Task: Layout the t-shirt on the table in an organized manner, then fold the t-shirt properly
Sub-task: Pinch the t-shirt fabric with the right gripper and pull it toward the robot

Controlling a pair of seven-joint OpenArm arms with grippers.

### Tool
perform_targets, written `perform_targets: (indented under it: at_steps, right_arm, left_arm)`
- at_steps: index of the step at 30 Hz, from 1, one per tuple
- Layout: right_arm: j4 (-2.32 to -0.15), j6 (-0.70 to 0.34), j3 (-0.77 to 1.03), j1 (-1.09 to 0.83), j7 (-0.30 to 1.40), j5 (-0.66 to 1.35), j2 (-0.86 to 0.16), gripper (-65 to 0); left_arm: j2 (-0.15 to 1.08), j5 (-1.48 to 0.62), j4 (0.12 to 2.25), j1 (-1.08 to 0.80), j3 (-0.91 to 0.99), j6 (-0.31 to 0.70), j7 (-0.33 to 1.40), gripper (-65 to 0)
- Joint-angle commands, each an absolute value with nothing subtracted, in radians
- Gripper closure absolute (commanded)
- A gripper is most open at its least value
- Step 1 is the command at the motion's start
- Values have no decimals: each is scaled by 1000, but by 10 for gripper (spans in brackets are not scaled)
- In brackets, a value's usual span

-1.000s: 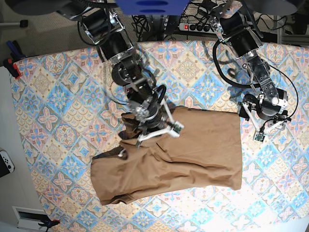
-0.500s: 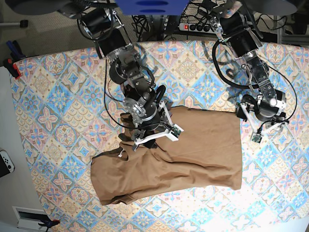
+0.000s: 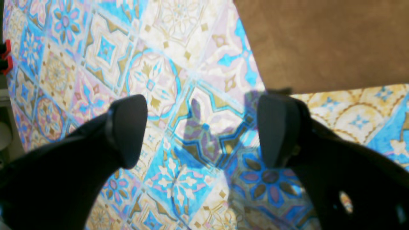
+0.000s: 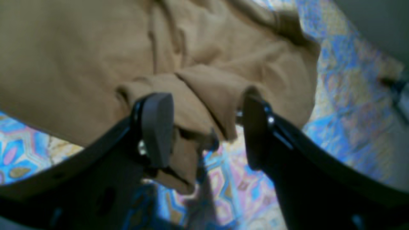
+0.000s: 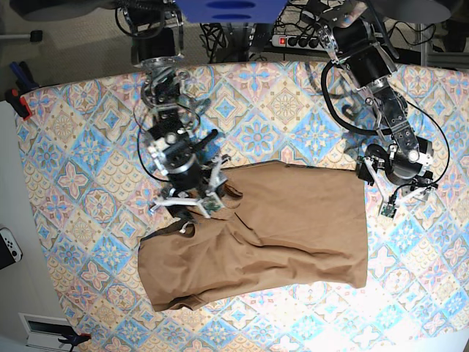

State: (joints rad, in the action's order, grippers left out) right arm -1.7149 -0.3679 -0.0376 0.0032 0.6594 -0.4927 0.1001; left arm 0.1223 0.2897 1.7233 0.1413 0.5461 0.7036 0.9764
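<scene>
The tan-brown t-shirt (image 5: pixel 271 231) lies spread across the middle of the table (image 5: pixel 88 154), its left part creased and bunched. My right gripper (image 5: pixel 185 205) hovers at the shirt's upper left edge. In the right wrist view it (image 4: pixel 204 127) is open, and a loose fold of the t-shirt (image 4: pixel 204 95) lies between and beyond its dark fingers (image 4: pixel 156 127), not pinched. My left gripper (image 5: pixel 394 192) stands just off the shirt's upper right corner. It (image 3: pixel 201 127) is wide open over bare table (image 3: pixel 159 80), with the t-shirt (image 3: pixel 319 41) corner just beyond one fingertip.
A red clamp (image 5: pixel 18 103) grips the table's left edge and another shows in the left wrist view. A power strip (image 5: pixel 293 40) and cables lie behind the table. A white controller (image 5: pixel 9 249) sits off the left side.
My right gripper opened and let go of the shirt's fold, then drew back toward the far left. The cloth settled onto the table. The left arm barely shifted.
</scene>
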Motion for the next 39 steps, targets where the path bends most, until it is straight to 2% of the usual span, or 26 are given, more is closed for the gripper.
perform_targets:
  at_steps: [1,13,23,28,31,39]
  right_arm:
    - [-1733,-372,-19,15,628,-455,111,-333]
    - [-1702,-374,10,-70,622,-414,111,-333]
    - [-1684,-375,10,-62,621,-414,111,-333]
    - [-1609,-375,8,-62,621,-415,111,-332]
    - [-1603,-375,8,-62,621,-415,111,-287]
    - [-1612,-375,8,-64,621,-420,111,-23]
  left_arm:
    - [133,286,1741,160,545,698,966,-519]
    - [133,286,1741,159,545,698,966,-519]
    - [133,288,1741,159,545,698,966,-519]
    - [133,289,1741,156,545,698,966,-519]
    - [133,289,1741,156,545,698,966,-519]
    - [133,291,1739,156,545,698,966,-519]
